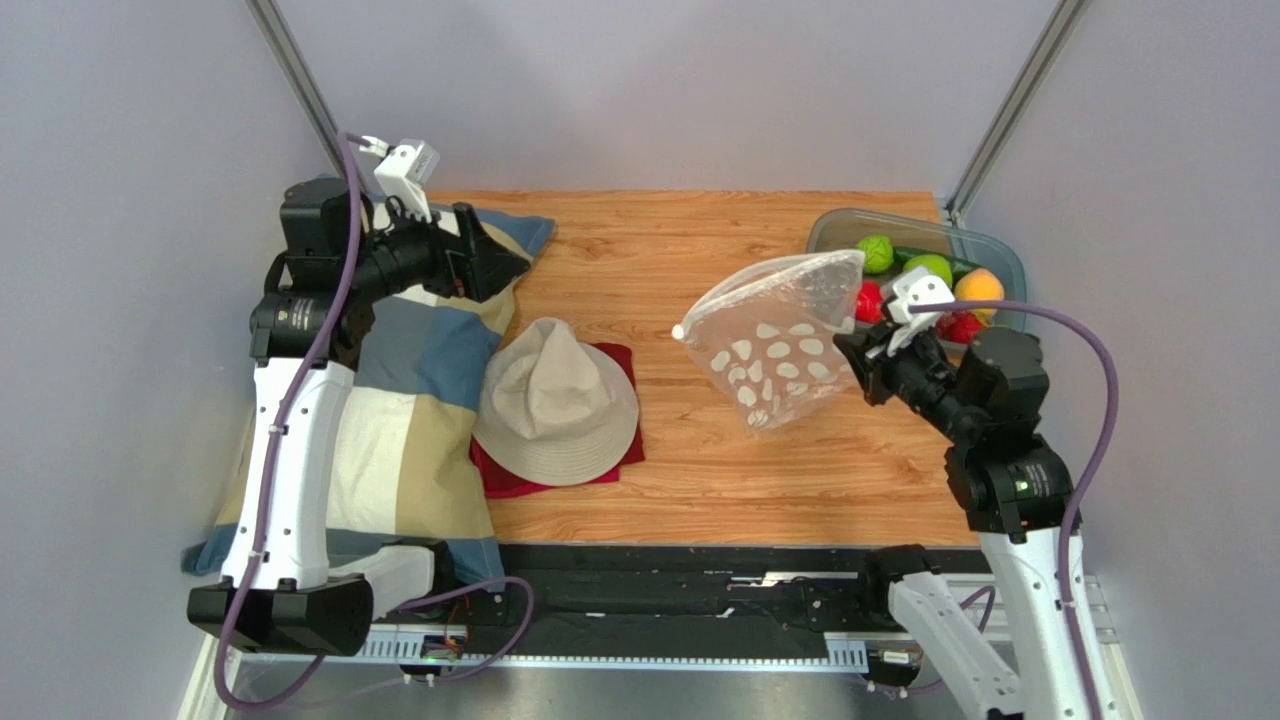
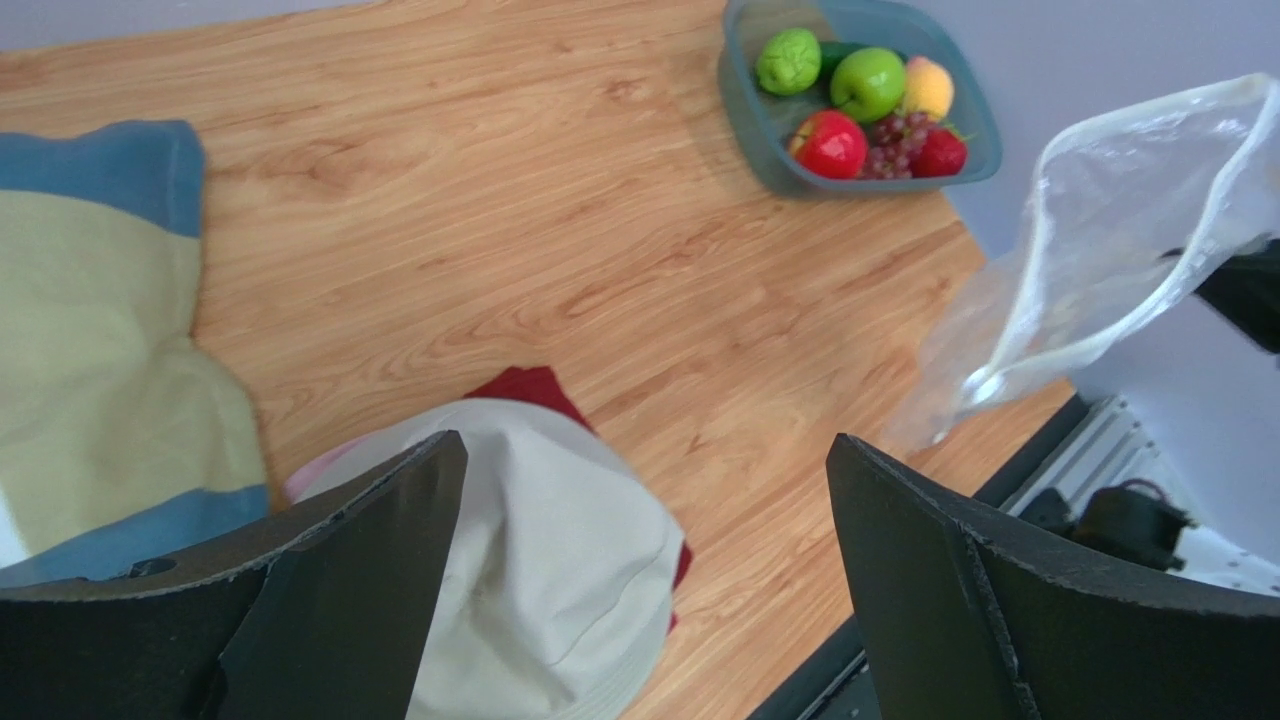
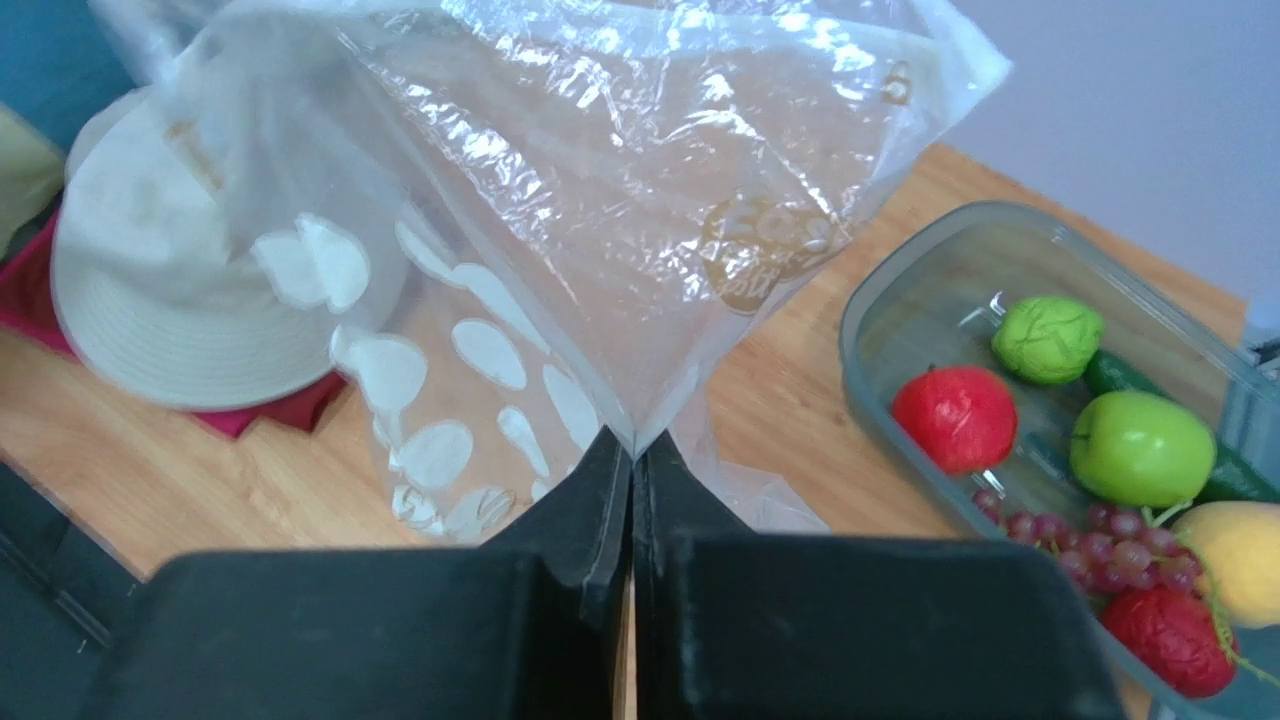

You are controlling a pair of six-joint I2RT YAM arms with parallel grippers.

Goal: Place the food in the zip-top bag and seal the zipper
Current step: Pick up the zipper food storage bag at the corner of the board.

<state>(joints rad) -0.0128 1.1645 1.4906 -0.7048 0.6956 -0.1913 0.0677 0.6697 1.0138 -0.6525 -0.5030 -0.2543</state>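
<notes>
The zip-top bag (image 1: 774,353), clear with white dots, hangs lifted off the table at the right. My right gripper (image 1: 860,356) is shut on a corner of the bag (image 3: 601,195), its jaws pinched together on the plastic (image 3: 633,446). The zipper (image 2: 1120,318) shows as a pale strip along the bag's edge. The food (image 1: 920,279) lies in a grey tray (image 1: 842,225): green balls (image 3: 1047,338), a red ball (image 3: 957,419), purple grapes (image 3: 1052,533), an orange ball (image 3: 1240,558) and a dark green long piece (image 3: 1120,375). My left gripper (image 1: 508,258) stands open and empty (image 2: 646,443) over the left side.
A beige bucket hat (image 1: 556,398) rests on a red cloth (image 1: 624,450) in the middle of the wooden table. A blue and cream pillow (image 1: 406,390) covers the left side. The black rail (image 1: 676,578) runs along the near edge.
</notes>
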